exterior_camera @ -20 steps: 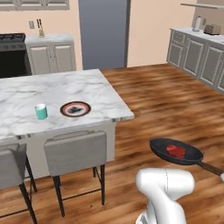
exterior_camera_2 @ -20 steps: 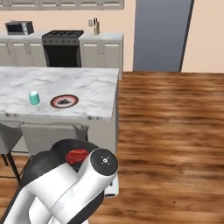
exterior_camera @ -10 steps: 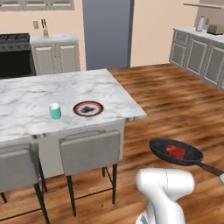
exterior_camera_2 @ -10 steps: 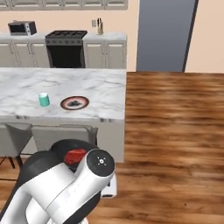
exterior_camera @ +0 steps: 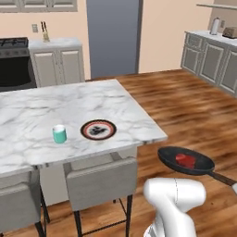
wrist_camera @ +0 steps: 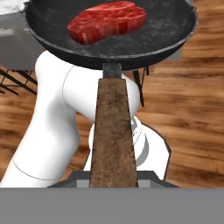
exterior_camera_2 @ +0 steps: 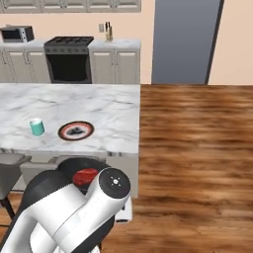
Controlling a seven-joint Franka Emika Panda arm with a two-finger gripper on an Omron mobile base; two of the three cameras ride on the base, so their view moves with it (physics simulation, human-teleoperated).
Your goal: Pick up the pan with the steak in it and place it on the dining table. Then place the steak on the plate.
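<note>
The pan [exterior_camera: 185, 160] hung in the air beside the dining table [exterior_camera: 115, 109], over the wood floor [exterior_camera: 194, 106], with the steak [exterior_camera: 185, 160] lying in it. The gripper [wrist_camera: 113, 186] was clamped on the pan's brown handle [wrist_camera: 113, 135]. On the table, well apart from the pan, the plate [exterior_camera: 98, 129] sat just beside 1 teal cup [exterior_camera: 59, 134].

Bright, even rendered light; soft shadows, slight blur, no glare.
</note>
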